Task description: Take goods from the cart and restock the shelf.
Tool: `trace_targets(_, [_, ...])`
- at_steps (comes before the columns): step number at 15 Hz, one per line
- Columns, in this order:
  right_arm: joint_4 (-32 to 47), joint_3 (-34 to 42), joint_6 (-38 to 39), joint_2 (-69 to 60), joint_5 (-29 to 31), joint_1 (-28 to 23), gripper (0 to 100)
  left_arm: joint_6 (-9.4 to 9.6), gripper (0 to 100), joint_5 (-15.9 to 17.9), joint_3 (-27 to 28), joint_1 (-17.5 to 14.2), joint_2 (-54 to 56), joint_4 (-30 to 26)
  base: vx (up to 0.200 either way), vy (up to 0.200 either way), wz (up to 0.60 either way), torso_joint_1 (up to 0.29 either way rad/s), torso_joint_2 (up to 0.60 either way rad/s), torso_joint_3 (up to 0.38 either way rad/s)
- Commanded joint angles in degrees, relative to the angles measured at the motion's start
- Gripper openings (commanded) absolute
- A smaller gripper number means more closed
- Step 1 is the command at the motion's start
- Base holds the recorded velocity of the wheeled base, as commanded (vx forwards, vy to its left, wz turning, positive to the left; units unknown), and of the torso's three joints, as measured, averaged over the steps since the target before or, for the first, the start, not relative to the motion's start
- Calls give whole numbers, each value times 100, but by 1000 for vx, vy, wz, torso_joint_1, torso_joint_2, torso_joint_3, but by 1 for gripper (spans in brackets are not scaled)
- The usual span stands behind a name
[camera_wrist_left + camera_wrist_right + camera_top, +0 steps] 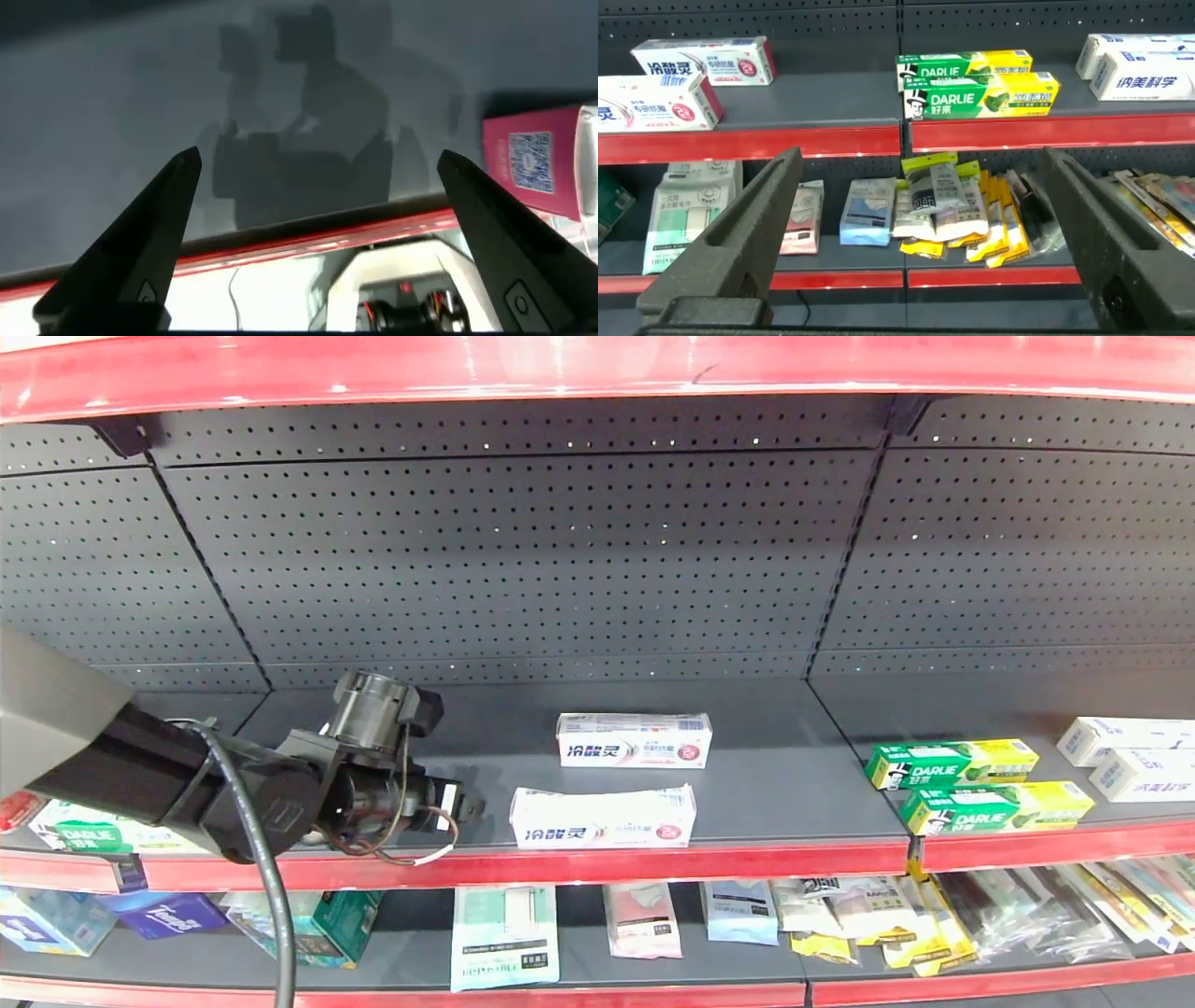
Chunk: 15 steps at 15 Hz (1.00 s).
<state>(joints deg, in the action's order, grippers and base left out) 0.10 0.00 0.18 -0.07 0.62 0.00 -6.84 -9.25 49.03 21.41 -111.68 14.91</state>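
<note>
Left gripper (320, 159) hangs low over the shelf (775, 775) by its front edge, fingers spread wide, nothing between them. Just beside it the front toothpaste box (602, 819) lies flat along the red lip, with the rear toothpaste box (635, 740) nearer the back panel. Right gripper (920, 154) faces the shelf from farther off, fingers apart and empty. This reads as a placement finishing. Next, the left arm must draw clear without nudging that front box, then fetch more from the cart.
</note>
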Motion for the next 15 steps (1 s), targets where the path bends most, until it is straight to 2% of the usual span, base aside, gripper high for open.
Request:
trace_targets(1, [-1, 0, -1, 7, -1, 0, 100, -2, 100, 11, 142, 83, -144, -58, 0, 0, 0, 0, 0, 0])
trace_targets(7, [-1, 0, -1, 7, -1, 0, 100, -2, 100, 99, 581, 399, -425, -67, 0, 0, 0, 0, 0, 0])
trace_targets(15, [-1, 0, -1, 7, -1, 0, 100, 16, 100, 117, 766, 461, -566, -67, 0, 0, 0, 0, 0, 0])
